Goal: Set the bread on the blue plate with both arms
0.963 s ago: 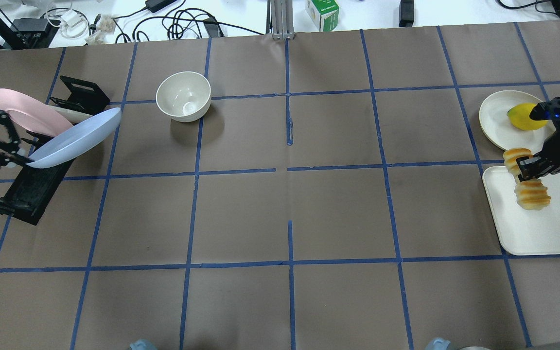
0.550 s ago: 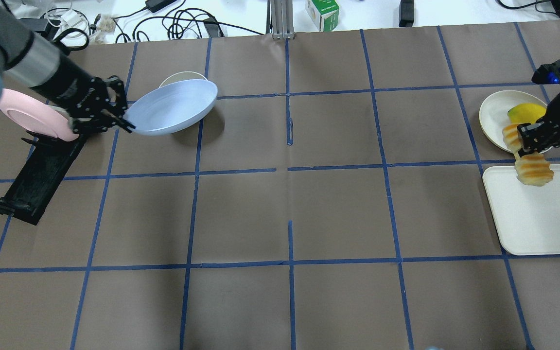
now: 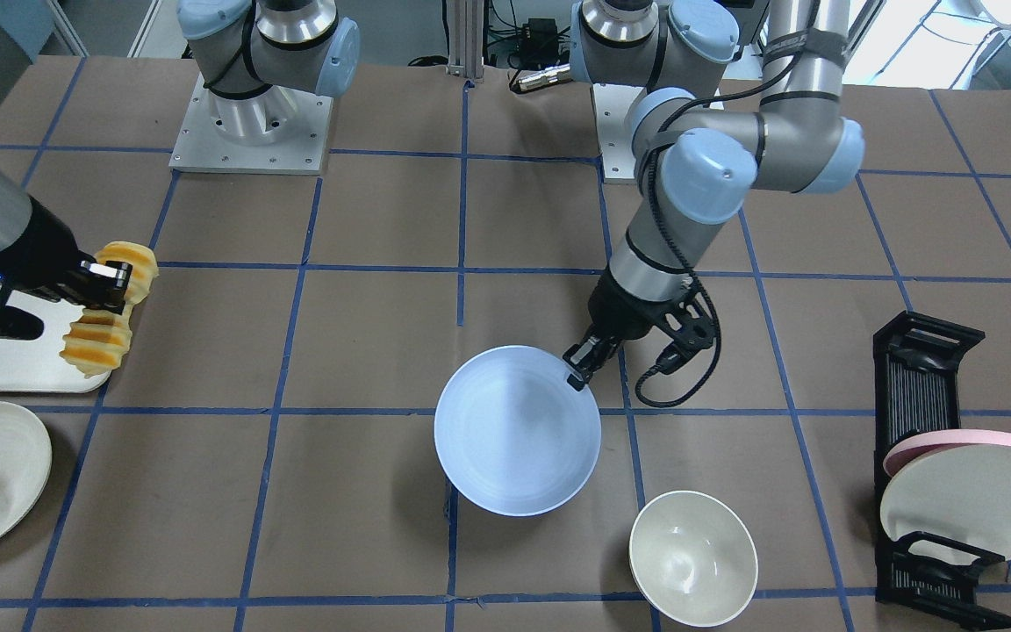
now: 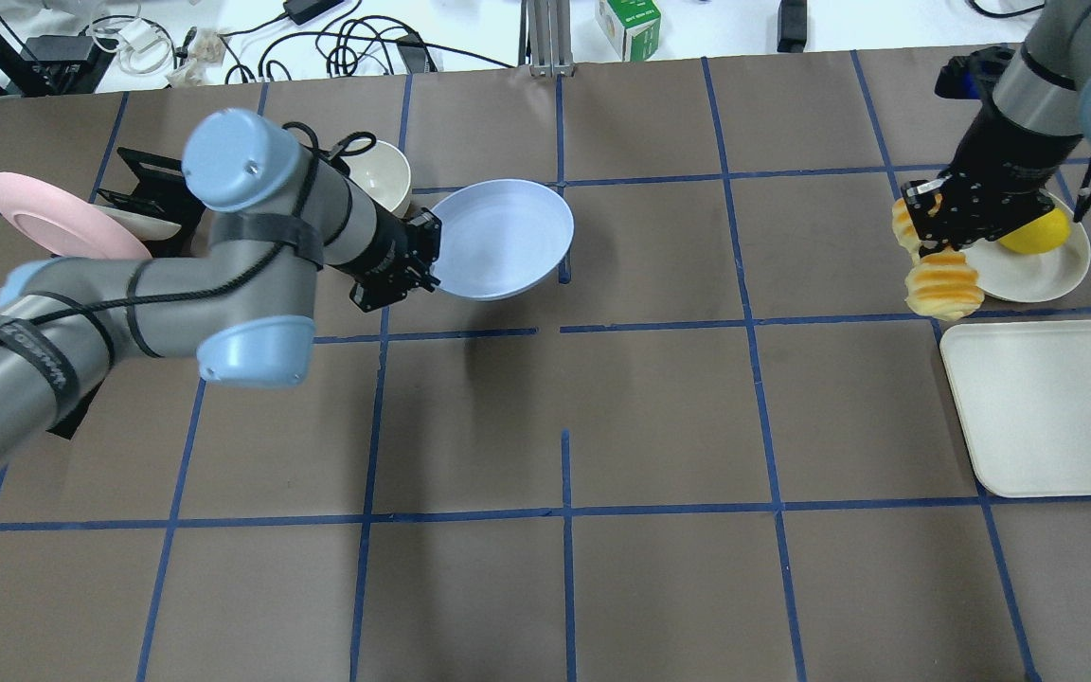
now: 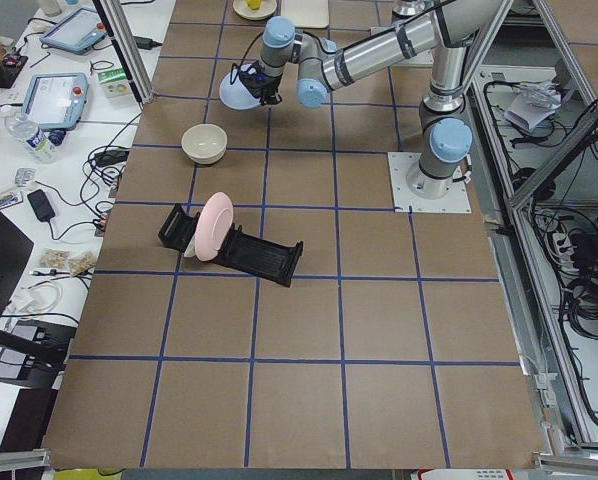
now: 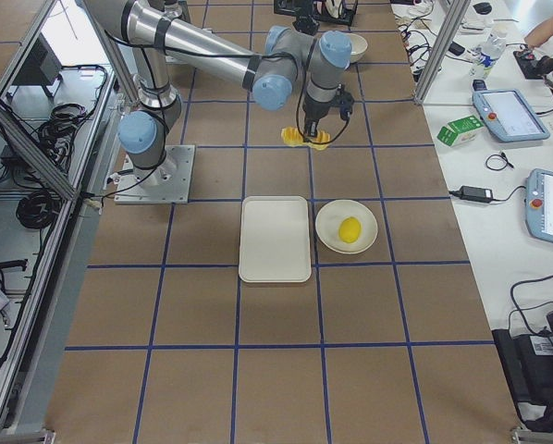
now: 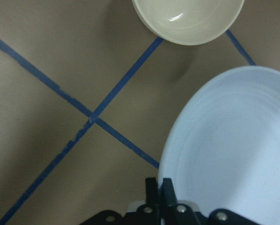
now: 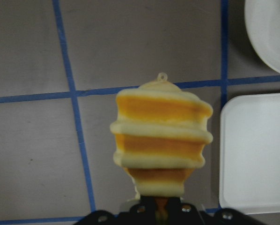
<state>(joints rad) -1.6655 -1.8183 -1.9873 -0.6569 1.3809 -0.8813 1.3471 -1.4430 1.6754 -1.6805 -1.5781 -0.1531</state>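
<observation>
Aloft, both pieces: plate on the left arm, loaf on the right.
Left gripper (image 3: 576, 373) pinches the blue plate (image 3: 514, 439) by its rim over the table's middle, toward the far edge. Right gripper (image 4: 931, 244) squeezes the bread (image 4: 945, 289) at its waist near the right edge. The loaf looks light and squashy, drooping both sides; the plate seems stiff, slick, tip-prone.
</observation>
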